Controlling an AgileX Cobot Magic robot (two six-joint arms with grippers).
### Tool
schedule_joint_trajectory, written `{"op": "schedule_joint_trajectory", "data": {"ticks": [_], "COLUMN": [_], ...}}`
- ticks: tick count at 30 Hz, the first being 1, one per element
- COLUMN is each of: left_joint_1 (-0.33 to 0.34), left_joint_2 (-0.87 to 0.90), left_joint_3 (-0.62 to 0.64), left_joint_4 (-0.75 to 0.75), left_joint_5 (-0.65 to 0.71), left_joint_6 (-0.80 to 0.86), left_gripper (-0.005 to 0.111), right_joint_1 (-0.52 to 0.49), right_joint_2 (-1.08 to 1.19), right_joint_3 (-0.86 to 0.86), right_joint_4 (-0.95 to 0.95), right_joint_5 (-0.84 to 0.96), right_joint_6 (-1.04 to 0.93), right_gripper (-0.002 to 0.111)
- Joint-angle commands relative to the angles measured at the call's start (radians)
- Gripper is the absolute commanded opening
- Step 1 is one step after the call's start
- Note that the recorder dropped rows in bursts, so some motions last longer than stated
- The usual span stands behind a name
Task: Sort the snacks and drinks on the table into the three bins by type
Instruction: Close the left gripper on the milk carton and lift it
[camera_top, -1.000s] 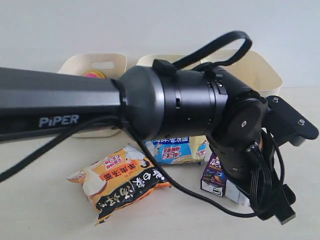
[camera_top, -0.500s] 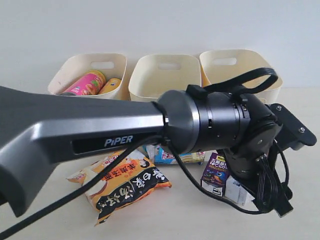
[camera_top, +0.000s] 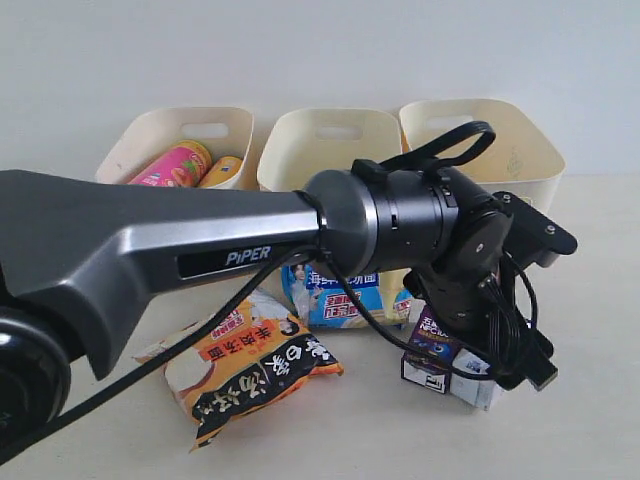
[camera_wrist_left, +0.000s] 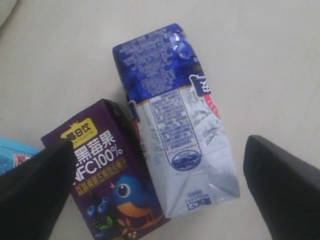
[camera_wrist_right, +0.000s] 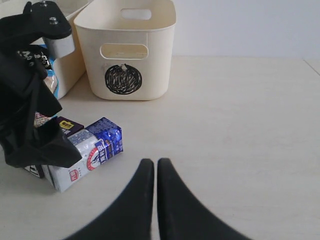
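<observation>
Toward the near edge of the tabletop (camera_wrist_right: 240, 125), right of its middle, two small drink cartons lie side by side, touching: a dark purple carton (camera_wrist_left: 107, 185) and a white-and-blue carton (camera_wrist_left: 175, 125). The left gripper (camera_wrist_left: 157, 150) hovers just above them, jaws spread wide and holding nothing. Its span takes in both cartons, and one finger (camera_wrist_left: 30, 195) hangs over the purple one. Lowered like this, it may land on that carton, or close on both and lose one on the way. The arm's loose black cable (camera_top: 520, 340) dangles beside the cartons and could drag them. A blue noodle packet (camera_top: 335, 300) crowds them on the side toward the left edge. Toward the right edge the tabletop is bare, apart from the right gripper (camera_wrist_right: 151, 170), clenched and empty. Three bins line the far edge; the circle bin (camera_wrist_right: 150, 65) stands nearest the cartons, with open surface between.
</observation>
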Motion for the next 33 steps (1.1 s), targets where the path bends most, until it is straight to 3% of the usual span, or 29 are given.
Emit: {"op": "schedule_joint_trajectory", "data": {"ticks": [1,13,33], "left_joint_1": [-0.002,-0.011,-0.075], "left_joint_2": [-0.001,0.059,0.02], "left_joint_3": [-0.007,-0.007,-0.008], "left_joint_4": [-0.049,-0.123,-0.081], "left_joint_5": [-0.033,-0.036,-0.023], "left_joint_6": [0.009,0.063,0.079], "left_gripper": [0.084,0.082,0.082], "right_joint_1": [-0.002,-0.002,-0.002], "right_joint_2": [-0.005,-0.005,-0.005], "right_joint_3": [0.005,0.005,0.005], "right_joint_4": [-0.001,-0.001,-0.001], "right_joint_5": [-0.008,-0.008,-0.008], "right_joint_6": [0.0,0.0,0.0], "right_gripper": [0.0,0.0,0.0]}}
